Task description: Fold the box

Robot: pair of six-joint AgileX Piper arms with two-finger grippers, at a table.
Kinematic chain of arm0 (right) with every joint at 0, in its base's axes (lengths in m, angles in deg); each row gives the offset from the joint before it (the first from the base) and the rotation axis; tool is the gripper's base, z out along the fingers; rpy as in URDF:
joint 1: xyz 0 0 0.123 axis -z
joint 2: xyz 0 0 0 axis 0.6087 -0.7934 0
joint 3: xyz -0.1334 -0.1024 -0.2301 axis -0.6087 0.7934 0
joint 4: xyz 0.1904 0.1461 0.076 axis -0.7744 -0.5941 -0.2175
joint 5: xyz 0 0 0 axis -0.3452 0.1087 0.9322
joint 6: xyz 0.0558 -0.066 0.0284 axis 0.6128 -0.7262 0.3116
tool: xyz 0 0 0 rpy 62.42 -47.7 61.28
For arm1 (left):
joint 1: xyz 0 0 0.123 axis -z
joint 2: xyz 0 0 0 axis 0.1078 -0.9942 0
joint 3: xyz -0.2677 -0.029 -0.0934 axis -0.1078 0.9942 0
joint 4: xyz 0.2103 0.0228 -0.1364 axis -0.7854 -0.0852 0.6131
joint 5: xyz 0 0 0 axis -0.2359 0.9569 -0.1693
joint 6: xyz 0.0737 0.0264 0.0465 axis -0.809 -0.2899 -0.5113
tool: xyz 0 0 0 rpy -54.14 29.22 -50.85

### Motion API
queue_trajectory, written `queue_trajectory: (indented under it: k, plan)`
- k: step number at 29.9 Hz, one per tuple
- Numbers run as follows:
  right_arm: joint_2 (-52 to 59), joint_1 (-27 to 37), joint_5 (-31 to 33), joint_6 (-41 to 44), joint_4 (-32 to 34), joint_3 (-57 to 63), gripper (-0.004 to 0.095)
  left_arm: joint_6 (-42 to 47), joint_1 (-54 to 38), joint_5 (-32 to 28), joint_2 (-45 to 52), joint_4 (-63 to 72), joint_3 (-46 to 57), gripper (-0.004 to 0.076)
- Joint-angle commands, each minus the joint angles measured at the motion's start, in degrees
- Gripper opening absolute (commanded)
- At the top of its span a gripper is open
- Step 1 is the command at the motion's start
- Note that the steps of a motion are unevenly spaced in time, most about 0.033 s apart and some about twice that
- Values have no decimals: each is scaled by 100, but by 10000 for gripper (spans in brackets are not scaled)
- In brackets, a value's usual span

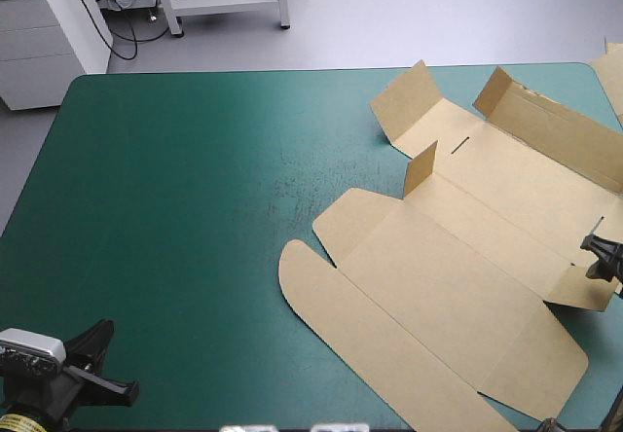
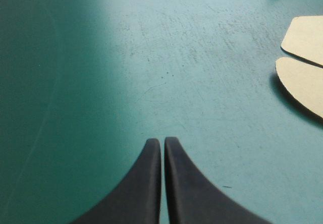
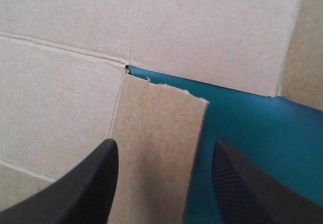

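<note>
The brown box (image 1: 467, 257) lies mostly flat on the right half of the teal-green table, with a few small flaps standing up at its far end. My right gripper (image 1: 605, 260) is at the box's right edge, open, with a small side flap (image 3: 156, 148) lying between and under its fingers. In the right wrist view that gripper (image 3: 164, 156) hovers close over the flap. My left gripper (image 1: 109, 369) sits at the table's near left corner, far from the box. Its fingers (image 2: 162, 146) are shut, with rounded box flaps (image 2: 303, 77) off to one side.
Bare teal-green cover (image 1: 195, 208) fills the left half of the table. Another piece of brown board (image 1: 611, 77) shows at the table's far right edge. A white cabinet (image 1: 49, 23) stands beyond the far left corner.
</note>
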Motion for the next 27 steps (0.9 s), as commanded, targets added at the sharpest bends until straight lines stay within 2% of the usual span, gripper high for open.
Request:
queue_trajectory:
  k: [1,4,14,19,24,27]
  plan:
    - [-198,43,-84,-231,-437,-115,490,8,-13,-399,-95,-69,-109,6]
    - [-418,43,-45,-509,-742,-115,460,8,-13,-399,-95,-69,-109,6]
    - [-529,43,113,-539,-573,-115,398,8,-13,-378,-95,-255,-109,6]
    - [-529,43,204,-399,-372,-115,252,8,-13,-378,-95,-255,-109,6]
    - [-529,43,230,-386,-237,-115,-16,8,-13,-378,-95,-255,-109,6]
    - [-529,43,293,-617,-329,-115,-16,8,-13,-378,-95,-255,-109,6]
